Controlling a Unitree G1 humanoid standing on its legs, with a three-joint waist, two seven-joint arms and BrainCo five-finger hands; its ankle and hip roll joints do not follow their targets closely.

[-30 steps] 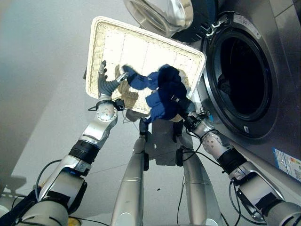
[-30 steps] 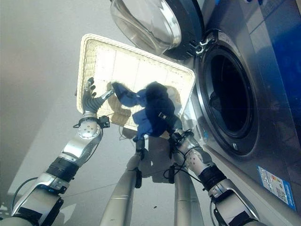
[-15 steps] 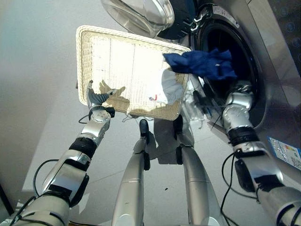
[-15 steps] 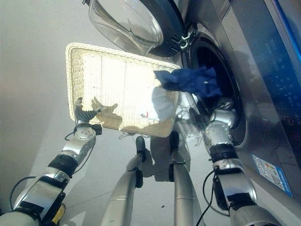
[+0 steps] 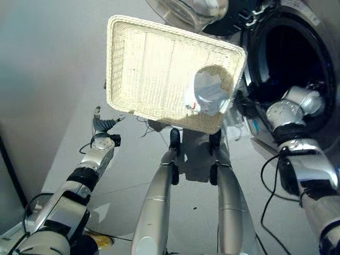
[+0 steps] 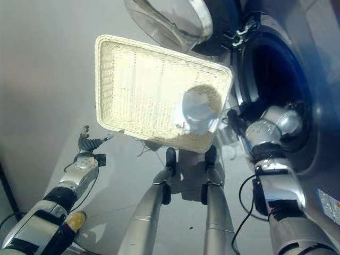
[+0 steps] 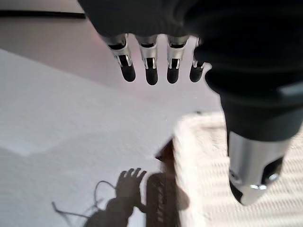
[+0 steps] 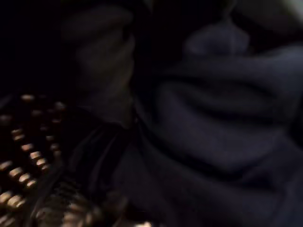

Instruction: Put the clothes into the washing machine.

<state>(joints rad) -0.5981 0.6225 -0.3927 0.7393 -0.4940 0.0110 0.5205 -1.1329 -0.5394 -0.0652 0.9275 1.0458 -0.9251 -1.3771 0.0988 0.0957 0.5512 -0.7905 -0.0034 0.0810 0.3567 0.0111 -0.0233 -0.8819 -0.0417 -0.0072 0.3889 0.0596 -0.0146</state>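
Left hand [image 5: 101,125] hangs low beside the basket's near-left corner, fingers straight and spread, holding nothing; its wrist view shows floor below the fingertips [image 7: 151,75] and the wicker rim close by but not touched.

Basket [image 5: 122,64] sits on the floor in front of the washer. 1 pale garment [image 5: 208,98] lies in its right end, against the rim nearest the drum.

Door [image 6: 170,21] stands swung open above the basket's far edge.

Right arm reaches through the washer [image 5: 265,37] opening, forearm across the lip; right hand is inside the dark drum, fingers hidden, so cannot tell if they are parted or clamped. Right wrist view shows dark blue cloth [image 8: 213,142] bunched close ahead, with drum perforations beside it. So 1 garment is in the drum, 1 is in the basket.

Risks, as judged:
- If the blue cloth is caught on the fingers, pulling the arm out could drag it back over the lip.
- Arm coming out low could knock the basket rim.
- Pale garment is thin and bunched; a shallow grasp may lift only a fold and let it slip.
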